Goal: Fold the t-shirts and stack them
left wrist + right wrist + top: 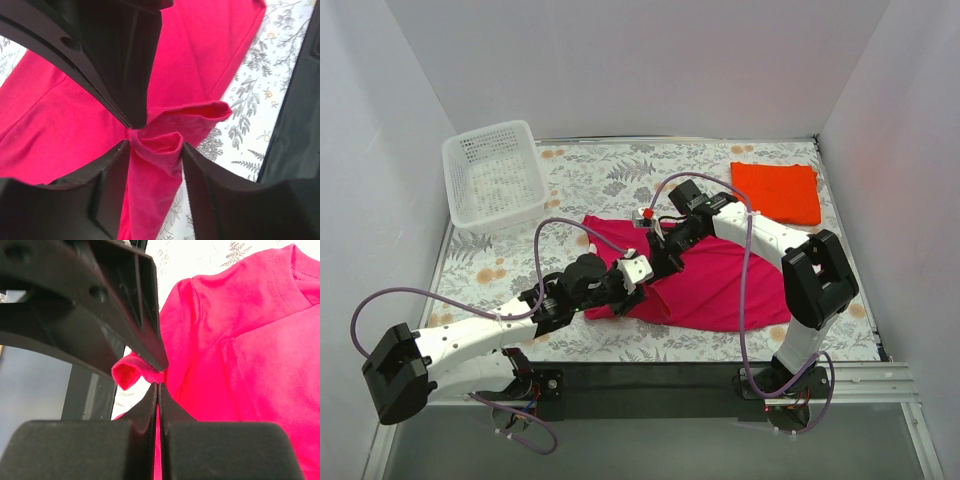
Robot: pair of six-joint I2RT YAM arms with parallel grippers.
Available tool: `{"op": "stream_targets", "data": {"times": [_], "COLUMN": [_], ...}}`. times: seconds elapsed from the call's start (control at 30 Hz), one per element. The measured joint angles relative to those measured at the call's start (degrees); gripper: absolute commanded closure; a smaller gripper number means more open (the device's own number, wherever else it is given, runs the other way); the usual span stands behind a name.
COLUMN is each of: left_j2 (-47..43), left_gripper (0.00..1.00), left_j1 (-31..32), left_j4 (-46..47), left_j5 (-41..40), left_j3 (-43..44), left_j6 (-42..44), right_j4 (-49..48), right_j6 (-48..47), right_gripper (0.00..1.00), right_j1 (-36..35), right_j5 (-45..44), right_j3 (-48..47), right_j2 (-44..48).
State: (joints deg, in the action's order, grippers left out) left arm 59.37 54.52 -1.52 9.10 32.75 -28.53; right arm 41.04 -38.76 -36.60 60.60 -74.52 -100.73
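Observation: the pink shirt [720, 285] lies spread and partly rumpled on the table [620, 170], under both hands, which meet tip to tip over its left part. We record the right gripper [158, 390] as closed down to a thin slit, with a strip of pink cloth caught in it. A small rolled fold of the shirt sticks out just to the left of its tips. The rest of the shirt, neckline included, spreads out ahead and to the right of that hand.

The left gripper [155, 152] has its fingers [112, 195] set apart. A loose roll of the same shirt sits in the gap and touches both inner faces. The loop of the roll is not flattened, so we log this hand as parted around the cloth rather than clamped on it. The right gripper's tip points down at the cloth just ahead of the left fingertips.

The orange shirt [777, 190] lies folded flat, well apart from both hands, beyond and to the right of the right gripper. The basket [498, 214] stands beyond and to the left of the left gripper, apart from both shirts.
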Motion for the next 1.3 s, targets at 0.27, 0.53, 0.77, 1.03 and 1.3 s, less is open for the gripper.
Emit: {"op": "stream_targets", "data": {"times": [0.27,0.53,0.77,1.03,1.3], "left_j2": [0.6,-5.0,-13.1,-15.2,-18.0], "left_gripper": [1.00,1.00,1.00,1.00,1.00], "left_j1": [0.4,0.4,0.4,0.4,0.4], "left_j4": [-1.9,-6.1,-11.9,-16.0,-17.4], "left_j5": [-3.6,-5.1,-5.7,-5.7,-4.6], "left_j3": [1.8,1.8,1.8,1.5,1.5], "left_j6": [-0.3,0.0,2.7,4.3,4.8], "right_j4": [0.0,0.1,3.5,15.1,22.7], "right_j6": [0.0,-1.1,-12.2,-28.9,-40.2], "right_gripper": [0.99,0.50,0.45,0.48,0.48], "right_j1": [0.1,0.3,3.7,18.7,33.6], "right_j5": [0.0,-2.6,-19.2,-37.8,-46.9], "right_j3": [0.0,0.5,10.5,26.3,31.9], "right_j2": [0.0,1.8,21.4,41.6,43.0]}}
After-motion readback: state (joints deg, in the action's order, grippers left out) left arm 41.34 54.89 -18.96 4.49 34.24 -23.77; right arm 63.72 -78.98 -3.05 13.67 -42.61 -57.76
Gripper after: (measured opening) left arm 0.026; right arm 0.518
